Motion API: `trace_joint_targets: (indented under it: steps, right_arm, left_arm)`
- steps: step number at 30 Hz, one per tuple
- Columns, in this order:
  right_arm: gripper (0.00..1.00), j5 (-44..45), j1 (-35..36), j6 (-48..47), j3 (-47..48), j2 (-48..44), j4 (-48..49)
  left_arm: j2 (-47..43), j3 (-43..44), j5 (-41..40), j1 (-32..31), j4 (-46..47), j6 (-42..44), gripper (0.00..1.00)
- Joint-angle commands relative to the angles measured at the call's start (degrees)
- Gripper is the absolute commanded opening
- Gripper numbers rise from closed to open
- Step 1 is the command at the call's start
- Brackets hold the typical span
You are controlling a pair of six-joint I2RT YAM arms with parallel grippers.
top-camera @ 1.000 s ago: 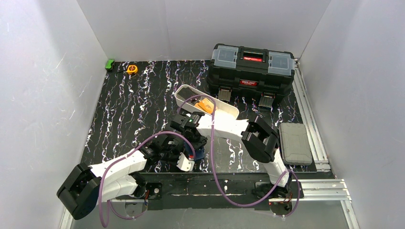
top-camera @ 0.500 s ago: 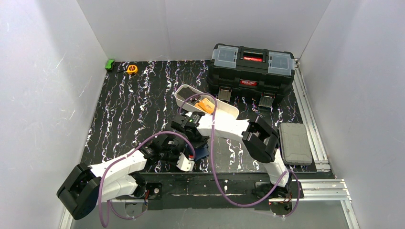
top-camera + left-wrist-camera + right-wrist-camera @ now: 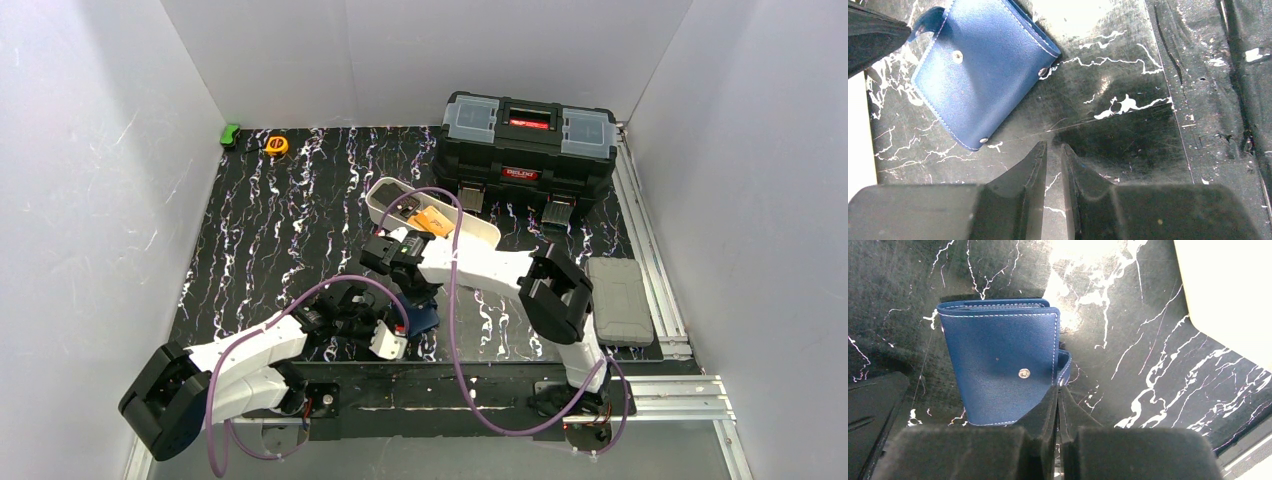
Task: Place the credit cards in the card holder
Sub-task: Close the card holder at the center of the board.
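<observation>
Fingers of the right gripper (image 3: 1058, 392) are shut on nothing beside the snap tab of the card holder (image 3: 1003, 365) lying closed on the tabletop (image 3: 1128, 350), left gripper (image 3: 1053, 155) nearly clenched, empty; tab could slip free if tugged.

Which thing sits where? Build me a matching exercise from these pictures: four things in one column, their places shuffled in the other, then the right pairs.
Things
1. wallet
2. orange card
3. toolbox
4. tape measure

Places
A. far edge of the table, right side
B. in the white tray
C. far left corner of the table
D. near edge of the table, around the middle

Pairs: 1-D, 2-B, 3-A, 4-C
</observation>
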Motion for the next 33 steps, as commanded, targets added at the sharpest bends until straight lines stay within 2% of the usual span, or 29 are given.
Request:
trace_joint_targets:
  steps: [1, 6, 11, 17, 24, 30, 31, 33]
  right_arm:
    - [0.03, 2.1, 0.29, 1.39, -0.48, -3.03, -0.45]
    - [0.01, 0.08, -0.07, 1.23, -2.14, -4.36, 1.72]
    - [0.01, -10.22, -1.98, 0.05, -8.17, -8.85, 11.15]
    - [0.01, -17.11, -3.32, -1.51, -10.65, -10.73, 15.61]
    - [0.01, -19.75, -3.93, -1.7, -11.8, -10.99, 17.43]
    - [0.01, -18.33, -4.27, -1.17, -11.75, -10.53, 15.7]
    - [0.04, -17.47, -4.34, -1.1, -12.11, -10.96, 15.29]
    - [0.31, -14.88, -4.37, -0.23, -13.28, -12.49, 14.96]
  left_arm:
    - [-0.86, 1.41, 2.56, -0.43, -2.71, -0.61, 0.17]
    - [-0.96, 0.65, 2.78, -0.4, -0.22, -0.89, 0.17]
    - [0.11, 0.88, 3.01, -0.42, 1.32, -0.57, 0.18]
    - [1.15, 0.66, 2.74, -0.43, 3.87, -1.22, 0.19]
    - [2.52, 0.52, 2.59, -0.71, 5.59, -1.72, 0.19]
    - [2.42, 0.03, 2.78, -0.79, 6.34, -2.37, 0.19]
    - [2.29, -0.03, 2.8, -0.81, 6.29, -2.47, 0.19]
    - [2.02, -0.18, 2.8, -0.9, 6.27, -2.48, 0.19]
